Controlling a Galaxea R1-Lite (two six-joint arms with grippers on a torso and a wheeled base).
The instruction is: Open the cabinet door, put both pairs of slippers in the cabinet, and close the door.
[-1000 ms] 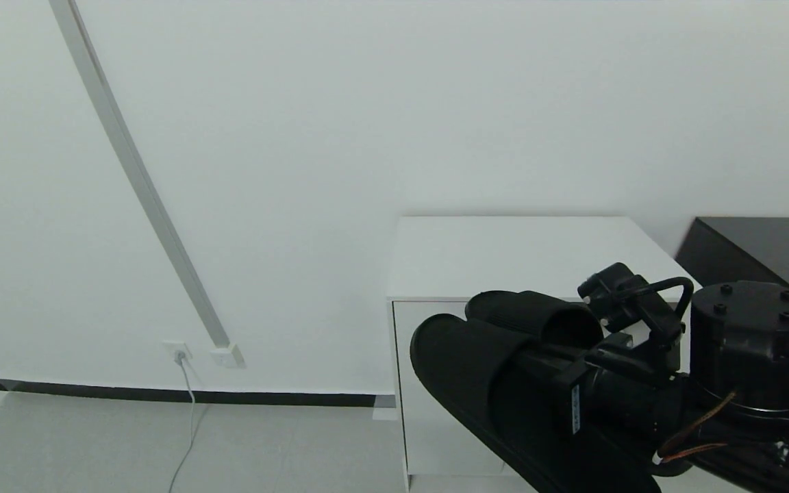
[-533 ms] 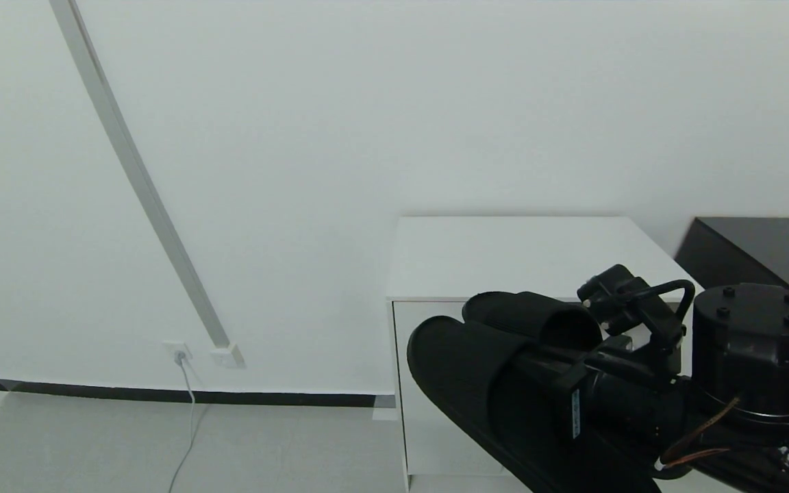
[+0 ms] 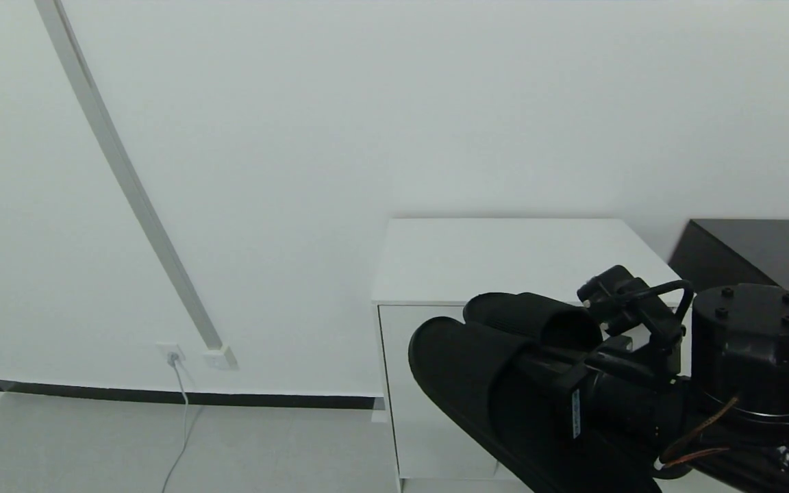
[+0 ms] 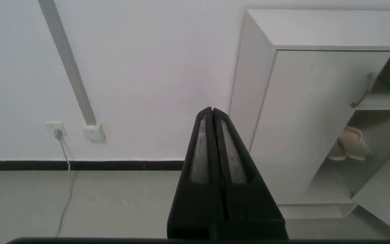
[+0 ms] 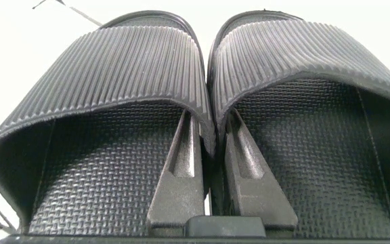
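Observation:
A pair of black ribbed slippers (image 3: 477, 363) hangs in front of the white cabinet (image 3: 504, 253), near its front face. My right gripper (image 5: 210, 116) is shut on them: one finger (image 5: 180, 169) sits under each strap, and together they pinch the two inner walls of the black slippers (image 5: 134, 74). My left gripper (image 4: 212, 115) is shut with nothing in it, and points at the wall beside the cabinet (image 4: 303, 115). The cabinet's right side stands open there. A pair of light slippers (image 4: 353, 142) lies on a shelf inside.
A slanted grey cable duct (image 3: 127, 185) runs down the white wall to a socket (image 3: 170, 353), from which a cable trails over the floor. A black piece of furniture (image 3: 757, 250) stands right of the cabinet. Left of the cabinet there is open grey floor (image 3: 161, 445).
The whole head picture has slid a little to the left, so the camera has moved. The right gripper keeps the black slippers in the same place in the picture.

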